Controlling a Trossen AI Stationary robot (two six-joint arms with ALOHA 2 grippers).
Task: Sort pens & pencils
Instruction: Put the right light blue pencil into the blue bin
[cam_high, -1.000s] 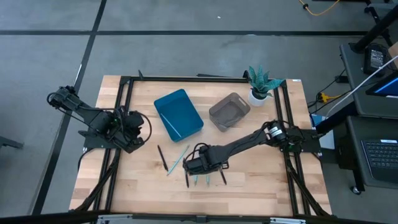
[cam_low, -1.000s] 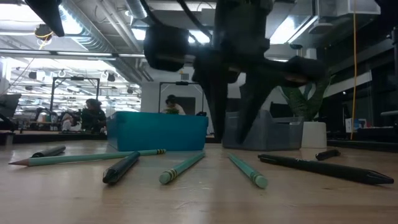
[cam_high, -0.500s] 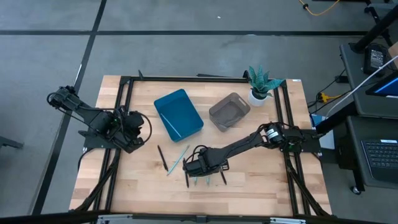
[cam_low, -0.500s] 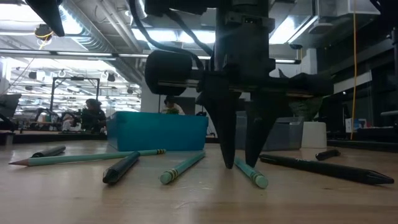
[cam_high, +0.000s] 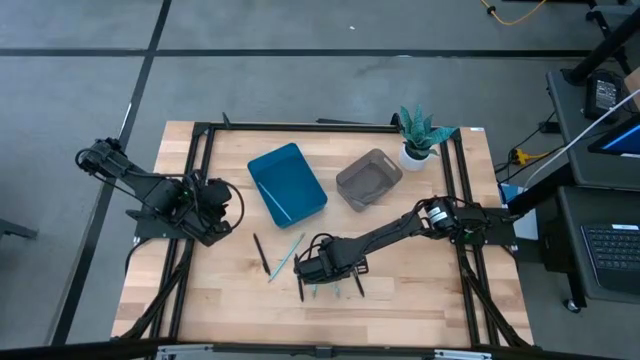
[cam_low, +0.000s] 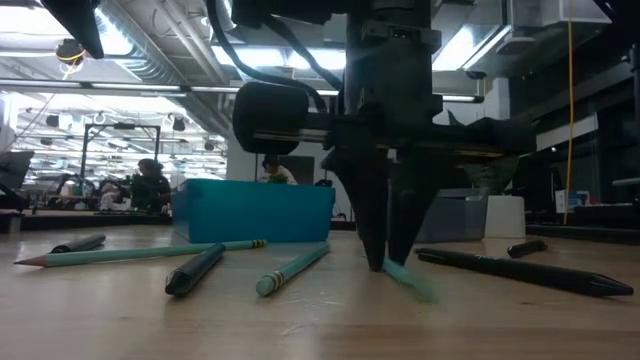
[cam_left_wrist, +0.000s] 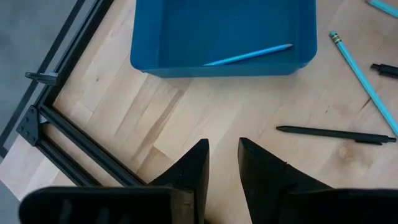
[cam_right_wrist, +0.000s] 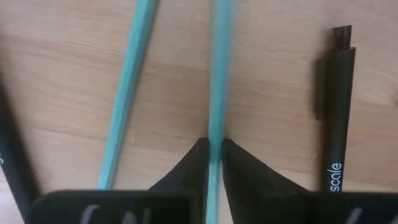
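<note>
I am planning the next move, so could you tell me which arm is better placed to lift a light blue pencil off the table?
The right arm: its gripper is already closed on a light blue pencil at the table's front. The left gripper waits near the left edge.

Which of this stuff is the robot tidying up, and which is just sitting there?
For the job: blue pencil pinched in the right gripper; other blue pencils; black pens; blue bin; probably grey bin.
Just there: plant; left gripper, idle at the table's left edge.

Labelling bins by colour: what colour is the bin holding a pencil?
Blue bin; left wrist view.
</note>
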